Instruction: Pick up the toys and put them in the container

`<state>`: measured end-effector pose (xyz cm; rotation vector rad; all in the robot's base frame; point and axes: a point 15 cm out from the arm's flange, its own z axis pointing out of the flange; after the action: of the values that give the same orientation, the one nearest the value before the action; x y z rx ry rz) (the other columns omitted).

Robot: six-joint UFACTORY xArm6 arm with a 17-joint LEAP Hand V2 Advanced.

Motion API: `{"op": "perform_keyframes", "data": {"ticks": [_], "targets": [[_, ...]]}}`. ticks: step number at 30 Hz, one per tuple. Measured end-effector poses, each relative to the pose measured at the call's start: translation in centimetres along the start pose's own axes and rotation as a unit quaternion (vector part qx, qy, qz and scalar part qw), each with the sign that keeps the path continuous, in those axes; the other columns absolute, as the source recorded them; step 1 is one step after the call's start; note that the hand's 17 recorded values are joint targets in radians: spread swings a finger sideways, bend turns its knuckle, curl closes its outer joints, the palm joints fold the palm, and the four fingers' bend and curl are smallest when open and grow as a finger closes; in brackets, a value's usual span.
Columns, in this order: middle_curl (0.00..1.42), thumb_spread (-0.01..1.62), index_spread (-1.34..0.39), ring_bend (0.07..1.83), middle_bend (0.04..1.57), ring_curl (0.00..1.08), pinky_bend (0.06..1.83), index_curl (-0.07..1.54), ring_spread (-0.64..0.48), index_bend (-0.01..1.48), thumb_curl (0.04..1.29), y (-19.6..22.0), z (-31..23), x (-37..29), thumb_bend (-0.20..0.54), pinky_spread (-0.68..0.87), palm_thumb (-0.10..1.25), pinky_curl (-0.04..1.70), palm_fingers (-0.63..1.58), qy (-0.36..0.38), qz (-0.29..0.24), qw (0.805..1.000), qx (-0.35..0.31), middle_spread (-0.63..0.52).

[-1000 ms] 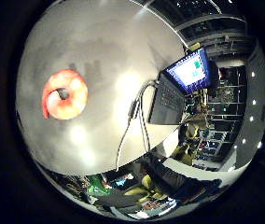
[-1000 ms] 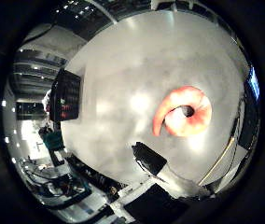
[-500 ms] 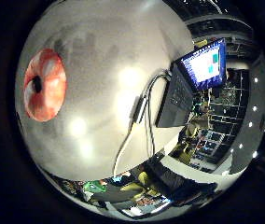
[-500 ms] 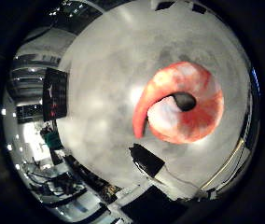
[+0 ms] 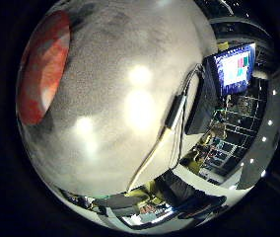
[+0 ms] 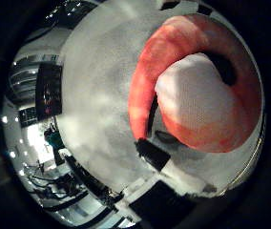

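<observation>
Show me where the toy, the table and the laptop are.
toy [image 6: 192, 86], thumb side palm view, its red-orange outer band.
table [image 5: 130, 59], little finger side palm view, bare grey top.
laptop [image 5: 234, 69], little finger side palm view, its lit screen.

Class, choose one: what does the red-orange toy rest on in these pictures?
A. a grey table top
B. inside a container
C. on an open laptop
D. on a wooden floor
A: the red-orange toy lies directly on the grey table top, with no container around it.
</observation>
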<state>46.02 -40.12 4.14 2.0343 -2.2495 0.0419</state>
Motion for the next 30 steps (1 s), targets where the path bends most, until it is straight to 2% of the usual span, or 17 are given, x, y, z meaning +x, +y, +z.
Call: {"op": "perform_keyframes", "data": {"ticks": [2, 3, 4, 5, 6, 7, 9, 10, 11, 12, 15, 18, 21, 26, 30], "targets": [[0.35, 1.0, -0.33, 0.52, 0.32, 0.29, 0.46, 0.24, 0.01, 0.14, 0.31, -0.2, -0.2, 0.2, -0.015, 0.27, 0.61, 0.29, 0.41, 0.002, 0.0, 1.0, 0.002, -0.02], [0.36, 1.0, -0.33, 0.62, 0.35, 0.32, 0.49, 0.23, -0.06, 0.14, 0.31, -0.2, -0.2, 0.2, -0.016, 0.18, 0.63, 0.29, 0.54, 0.002, 0.0, 1.0, 0.003, -0.05], [0.37, 1.0, -0.33, 0.63, 0.36, 0.32, 0.51, 0.23, -0.08, 0.14, 0.31, -0.2, -0.2, 0.2, -0.019, 0.15, 0.63, 0.29, 0.54, 0.002, 0.0, 1.0, 0.003, -0.07], [0.38, 1.0, -0.34, 0.73, 0.41, 0.35, 0.6, 0.23, -0.12, 0.13, 0.31, -0.2, -0.2, 0.3, -0.016, 0.07, 0.64, 0.32, 0.77, 0.002, 0.001, 1.0, 0.003, -0.1], [0.38, 1.0, -0.35, 0.75, 0.42, 0.34, 0.63, 0.21, -0.14, 0.12, 0.32, -0.1, -0.2, 0.3, -0.014, 0.02, 0.65, 0.3, 0.88, 0.002, 0.001, 1.0, 0.002, -0.11], [0.4, 1.0, -0.37, 0.81, 0.46, 0.35, 0.73, 0.2, -0.19, 0.13, 0.32, -0.1, -0.3, 0.4, -0.014, -0.13, 0.67, 0.32, 1.04, 0.002, 0.002, 1.0, 0.003, -0.15], [0.45, 1.0, -0.4, 0.88, 0.57, 0.41, 0.8, 0.24, -0.22, 0.2, 0.32, -0.1, -0.5, 0.7, -0.019, -0.27, 0.68, 0.37, 1.21, 0.004, 0.002, 1.0, 0.004, -0.19], [0.48, 1.0, -0.42, 0.93, 0.64, 0.44, 0.83, 0.29, -0.24, 0.29, 0.32, 0.0, -0.9, 0.9, -0.019, -0.34, 0.69, 0.4, 1.28, 0.005, 0.004, 1.0, 0.006, -0.21], [0.51, 1.0, -0.43, 0.95, 0.69, 0.45, 0.86, 0.3, -0.24, 0.31, 0.32, 0.0, -1.0, 1.1, -0.021, -0.37, 0.69, 0.41, 1.28, 0.006, 0.005, 1.0, 0.008, -0.21], [0.52, 1.0, -0.43, 0.97, 0.73, 0.46, 0.89, 0.33, -0.24, 0.38, 0.32, 0.0, -1.3, 1.3, -0.021, -0.38, 0.7, 0.42, 1.36, 0.008, 0.006, 1.0, 0.01, -0.21], [0.58, 1.0, -0.4, 1.05, 0.89, 0.5, 1.0, 0.46, -0.23, 0.63, 0.32, 0.2, -2.8, 2.5, -0.021, -0.39, 0.71, 0.49, 1.38, 0.015, 0.011, 1.0, 0.019, -0.19], [0.6, 1.0, -0.38, 1.08, 0.95, 0.51, 1.05, 0.51, -0.22, 0.74, 0.32, 0.3, -5.0, 3.8, -0.017, -0.37, 0.73, 0.51, 1.4, 0.025, 0.016, 0.999, 0.033, -0.18], [0.64, 1.0, -0.31, 1.23, 1.09, 0.56, 1.15, 0.61, -0.2, 0.94, 0.32, 0.8, -8.2, 5.1, -0.022, -0.31, 0.74, 0.59, 1.33, 0.039, 0.025, 0.998, 0.051, -0.14], [0.66, 0.99, -0.26, 1.33, 1.22, 0.59, 1.24, 0.67, -0.18, 1.08, 0.33, 1.6, -14.6, 5.0, -0.019, -0.25, 0.77, 0.69, 1.24, 0.06, 0.025, 0.995, 0.081, -0.12], [0.66, 0.98, -0.23, 1.37, 1.28, 0.6, 1.25, 0.69, -0.17, 1.13, 0.34, 2.4, -19.7, 2.5, -0.019, -0.23, 0.8, 0.76, 1.21, 0.069, 0.011, 0.993, 0.095, -0.11]]}}
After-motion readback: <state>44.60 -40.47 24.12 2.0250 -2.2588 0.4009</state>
